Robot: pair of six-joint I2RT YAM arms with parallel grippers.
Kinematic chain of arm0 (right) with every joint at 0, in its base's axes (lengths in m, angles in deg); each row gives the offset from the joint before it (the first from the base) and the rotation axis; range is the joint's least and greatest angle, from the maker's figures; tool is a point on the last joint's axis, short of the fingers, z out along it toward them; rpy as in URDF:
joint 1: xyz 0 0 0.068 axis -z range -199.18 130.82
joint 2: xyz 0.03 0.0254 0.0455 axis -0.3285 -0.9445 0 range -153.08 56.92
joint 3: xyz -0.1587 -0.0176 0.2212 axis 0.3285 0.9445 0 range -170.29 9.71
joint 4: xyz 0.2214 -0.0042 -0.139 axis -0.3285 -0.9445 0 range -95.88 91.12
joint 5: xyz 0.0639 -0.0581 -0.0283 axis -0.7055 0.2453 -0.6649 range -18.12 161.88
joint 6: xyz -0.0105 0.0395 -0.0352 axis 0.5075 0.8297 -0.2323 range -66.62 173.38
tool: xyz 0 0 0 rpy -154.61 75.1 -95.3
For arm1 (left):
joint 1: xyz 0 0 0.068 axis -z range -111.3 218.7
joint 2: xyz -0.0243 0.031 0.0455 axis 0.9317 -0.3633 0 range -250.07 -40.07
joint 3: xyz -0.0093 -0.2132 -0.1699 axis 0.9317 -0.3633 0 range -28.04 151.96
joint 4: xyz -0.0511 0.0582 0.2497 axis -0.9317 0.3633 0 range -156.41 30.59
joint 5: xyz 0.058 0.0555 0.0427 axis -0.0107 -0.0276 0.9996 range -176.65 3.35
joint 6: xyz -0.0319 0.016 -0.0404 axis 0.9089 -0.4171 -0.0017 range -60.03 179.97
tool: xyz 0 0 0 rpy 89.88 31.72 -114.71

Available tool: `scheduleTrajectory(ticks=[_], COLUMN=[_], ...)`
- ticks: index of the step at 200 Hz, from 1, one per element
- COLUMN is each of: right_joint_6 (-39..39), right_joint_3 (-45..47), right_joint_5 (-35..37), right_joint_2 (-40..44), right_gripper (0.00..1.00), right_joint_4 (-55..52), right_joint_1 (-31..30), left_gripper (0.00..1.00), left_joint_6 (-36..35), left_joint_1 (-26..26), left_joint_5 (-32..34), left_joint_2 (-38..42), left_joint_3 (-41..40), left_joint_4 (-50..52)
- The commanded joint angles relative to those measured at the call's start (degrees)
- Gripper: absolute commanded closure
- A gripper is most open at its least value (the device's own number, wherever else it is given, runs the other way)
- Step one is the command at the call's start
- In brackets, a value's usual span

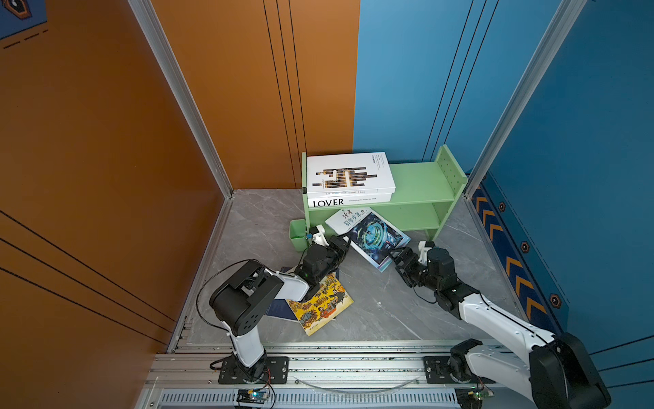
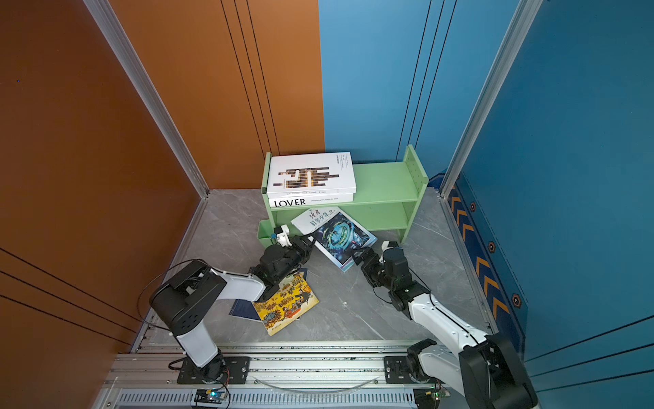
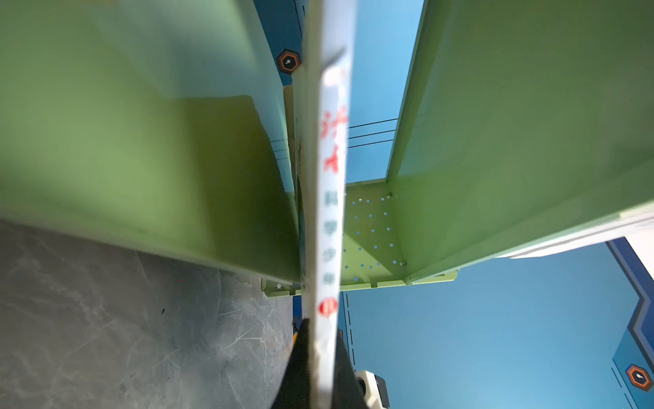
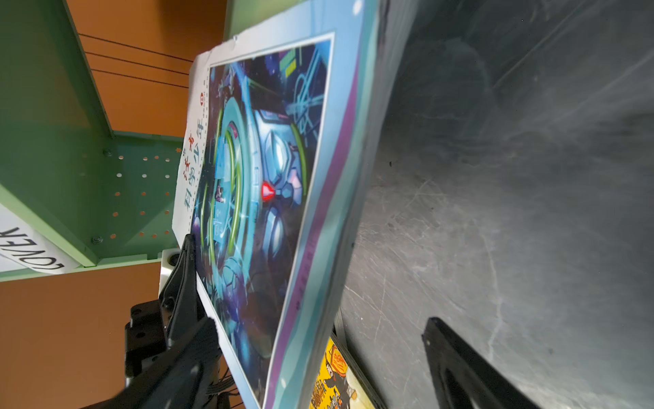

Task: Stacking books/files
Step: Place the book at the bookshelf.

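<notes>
White-shelled arms [image 1: 293, 287] — bulky black joints [image 1: 235, 306] throughout.

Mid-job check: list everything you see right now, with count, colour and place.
white book with brown-black bars: one, white, lying on the LOVER book.
LOVER book: one, white, shelf's top tier, left end.
thin light-blue book: one, light blue, tilted in front of the shelf.
yellow picture book: one, yellow, flat on the table under the left arm.
navy books: count unclear, navy, mostly hidden under the yellow picture book.
shelf: one, green, against the back wall.
bin: one, green, beside the shelf's left leg.
table: one, grey marble.
left gripper: black, shut on the thin light-blue book.
right gripper: black, open, jaws either side of that book's near corner.
</notes>
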Motion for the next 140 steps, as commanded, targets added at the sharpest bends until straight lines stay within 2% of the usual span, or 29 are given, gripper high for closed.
scheduleTrajectory(ticks=[1, 55, 140], right_joint_6=[3.1, 5.5, 10.3], right_joint_3=[-0.8, -1.9, -2.8], right_joint_5=[0.7, 2.3, 1.4], right_joint_2=[-3.6, -7.0, -12.7], right_gripper=[0.15, 0.41, 0.54], right_joint_4=[9.6, 13.9, 21.2], right_joint_1=[-1.5, -4.0, -6.8], left_gripper=[1.0, 1.0, 1.0], left_joint_6=[0.3, 0.9, 2.9], left_joint_1=[0.8, 2.6, 3.7], left_joint_5=[4.7, 11.8, 17.7], left_joint_2=[-0.4, 1.5, 2.3], left_joint_3=[1.4, 0.3, 1.0], left_joint_4=[-1.4, 3.6, 5.0])
